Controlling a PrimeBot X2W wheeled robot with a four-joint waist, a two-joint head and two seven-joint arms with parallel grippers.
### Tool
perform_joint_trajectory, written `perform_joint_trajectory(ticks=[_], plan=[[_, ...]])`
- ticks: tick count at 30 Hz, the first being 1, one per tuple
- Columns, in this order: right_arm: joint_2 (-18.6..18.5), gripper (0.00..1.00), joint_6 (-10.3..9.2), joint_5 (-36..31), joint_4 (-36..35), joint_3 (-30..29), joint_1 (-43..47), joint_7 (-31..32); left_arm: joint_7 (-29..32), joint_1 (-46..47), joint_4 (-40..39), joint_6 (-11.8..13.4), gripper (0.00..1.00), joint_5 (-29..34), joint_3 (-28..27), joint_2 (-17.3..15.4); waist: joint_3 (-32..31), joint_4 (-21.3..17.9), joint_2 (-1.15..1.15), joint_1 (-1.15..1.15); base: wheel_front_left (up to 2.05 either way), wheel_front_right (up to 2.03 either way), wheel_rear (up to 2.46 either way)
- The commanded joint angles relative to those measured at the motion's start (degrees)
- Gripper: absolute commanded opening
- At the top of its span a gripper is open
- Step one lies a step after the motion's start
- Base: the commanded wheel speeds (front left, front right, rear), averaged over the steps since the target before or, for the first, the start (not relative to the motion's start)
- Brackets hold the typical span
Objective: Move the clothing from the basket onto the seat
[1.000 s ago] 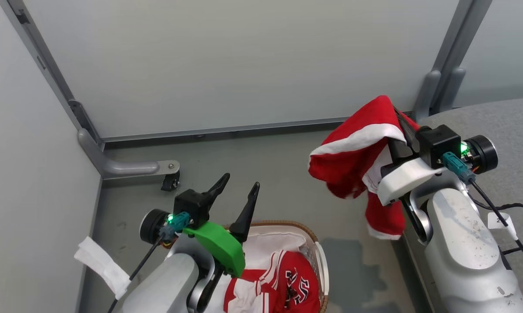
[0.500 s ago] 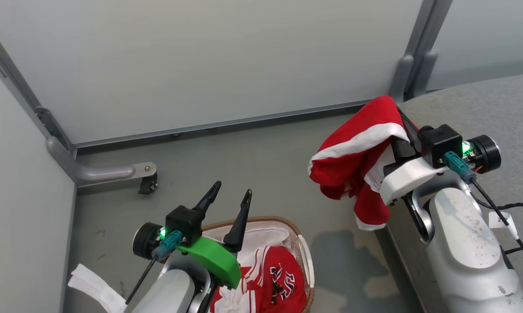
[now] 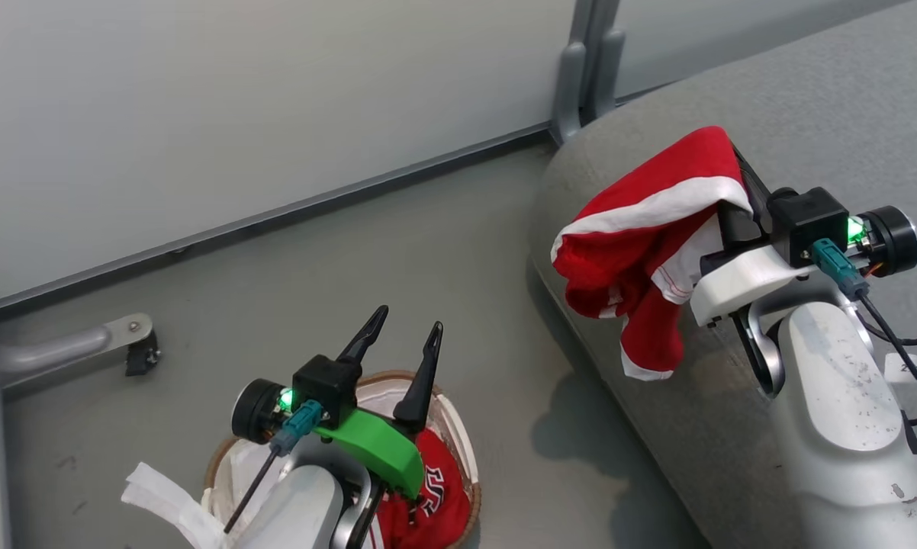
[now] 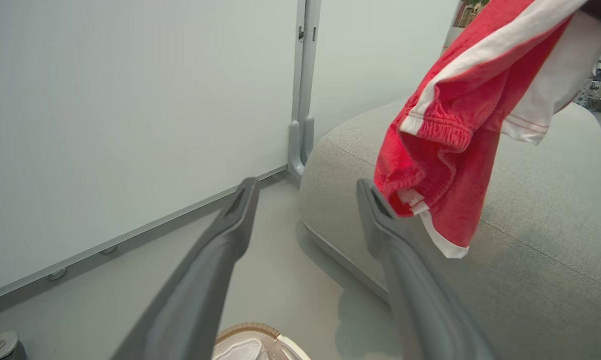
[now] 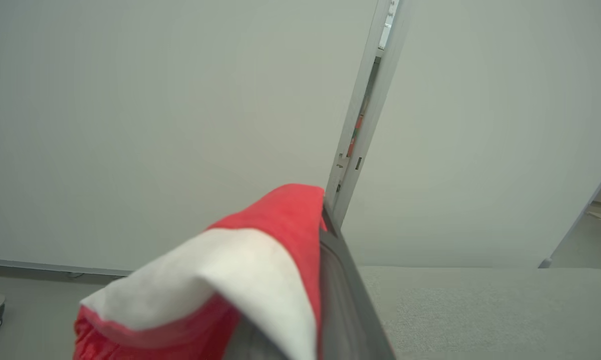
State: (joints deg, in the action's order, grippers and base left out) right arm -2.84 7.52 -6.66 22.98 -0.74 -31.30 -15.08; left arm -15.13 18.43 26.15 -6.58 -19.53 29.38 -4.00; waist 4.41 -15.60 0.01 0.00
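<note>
We see the R gripper at upper right of the head view, clenched on the red jersey. The cloth is draped over its dark fingers, so we can't see the tips themselves. The jersey's long axis runs diagonally, from the high fold over the fingers down & left to a white-hemmed corner that points at the bottom of the frame. A white stripe crosses it from mid-left up toward the fingers. It hangs in the air, w/ the curved left edge of the seat behind it, and we can't tell if the low corner touches the fabric. In the left wrist view it hangs the same way, from the upper right corner down to a white-edged tip at centre right. The L gripper sits at lower centre-left, fingers spread & gripping nothing, above the basket. The second jersey lies bunched inside the basket w/ part of a dark numeral showing. The basket stands on the grey floor, apart from the seat. Pale wall panels fill the top, joined at a grey post by the seat's corner. A grey foot w/ a caster juts in at mid-left.
</note>
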Motion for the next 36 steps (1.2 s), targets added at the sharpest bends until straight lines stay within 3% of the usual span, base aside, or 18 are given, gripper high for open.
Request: perform_joint_trajectory(ticks=[1,8,17,30,36], plan=[[-0.10,0.00,-0.06,-0.10,-0.20,0.10,-0.99,-0.14,-0.03,1.05,-0.01,-0.32,1.00,0.89,-0.28,0.13,4.05,-6.65,-0.01,0.00,0.00,0.00,0.00],[-0.07,0.00,-0.06,0.54,-0.22,-0.53,-1.91,-0.14,-0.04,2.47,0.39,-0.82,1.00,2.49,0.58,0.27,6.42,-10.30,-0.01,0.00,0.00,0.00,0.00],[-1.57,0.00,-0.06,0.09,1.76,-4.08,-7.14,-0.14,-0.04,3.98,-1.04,-0.95,1.00,4.20,1.77,-0.22,9.66,-9.24,-0.01,0.00,0.00,0.00,0.00],[-13.42,0.00,-0.07,-1.81,8.56,-10.16,-30.40,-0.14,-0.03,9.11,-3.74,-0.96,1.00,7.07,2.87,-4.23,22.71,-2.75,-0.01,0.00,0.00,0.00,0.00],[-18.87,0.00,-0.07,-3.09,13.02,-15.09,-36.01,-0.14,-0.03,11.18,-5.35,-0.92,1.00,8.05,3.35,-4.88,28.21,0.32,-0.01,0.00,0.00,0.00,0.00]])
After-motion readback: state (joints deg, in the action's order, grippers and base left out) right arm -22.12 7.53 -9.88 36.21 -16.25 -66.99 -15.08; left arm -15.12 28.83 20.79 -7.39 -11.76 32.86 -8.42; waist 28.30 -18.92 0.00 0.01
